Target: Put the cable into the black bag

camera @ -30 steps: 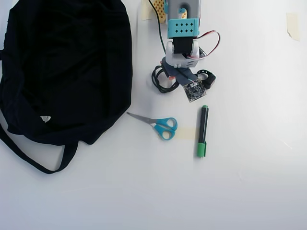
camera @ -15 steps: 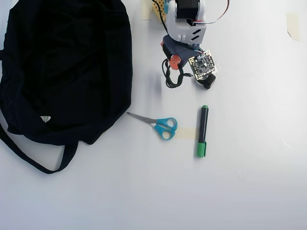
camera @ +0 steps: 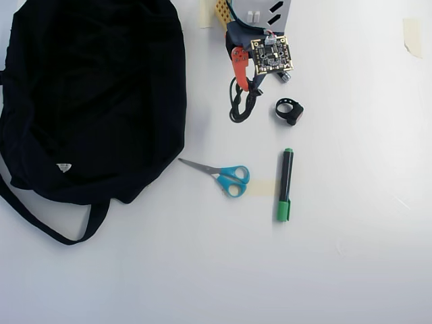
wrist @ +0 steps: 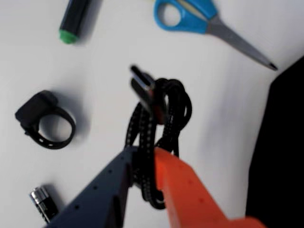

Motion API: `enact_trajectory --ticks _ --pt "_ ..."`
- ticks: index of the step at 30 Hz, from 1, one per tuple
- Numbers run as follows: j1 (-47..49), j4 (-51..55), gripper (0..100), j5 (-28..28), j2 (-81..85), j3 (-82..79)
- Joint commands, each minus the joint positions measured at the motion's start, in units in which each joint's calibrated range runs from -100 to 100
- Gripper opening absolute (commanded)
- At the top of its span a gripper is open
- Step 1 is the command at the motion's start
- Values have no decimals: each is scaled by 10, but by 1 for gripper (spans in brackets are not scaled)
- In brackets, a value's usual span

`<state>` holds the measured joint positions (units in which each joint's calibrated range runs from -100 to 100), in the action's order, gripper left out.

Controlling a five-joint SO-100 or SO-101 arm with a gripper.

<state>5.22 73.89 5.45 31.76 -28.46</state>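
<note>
Sprawling at the overhead view's left, the black bag (camera: pixel 88 94) shows only dark fabric; whether anything lies inside I cannot tell. Well to its right, the gripper (wrist: pixel 145 164) is clamped on the cable (wrist: pixel 159 118), which dangles over the tabletop (camera: pixel 351 270) near a small black ring strap (camera: pixel 289 110).

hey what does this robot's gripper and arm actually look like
The gripper has two unlike fingers: one bright orange, the other dark grey-blue with a row of small holes. In the overhead view, a bare black circuit board rides on the wrist, below a white housing with black slots.
</note>
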Motion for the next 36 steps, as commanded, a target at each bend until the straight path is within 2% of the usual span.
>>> enact_trajectory --ticks 1,8,27,36 --pt "1 -3 2 -1 28 35" --pt "-51 -5 2 -62 33 46" --pt "-203 -79 2 -61 33 46" --pt "-400 -130 2 -57 20 43"
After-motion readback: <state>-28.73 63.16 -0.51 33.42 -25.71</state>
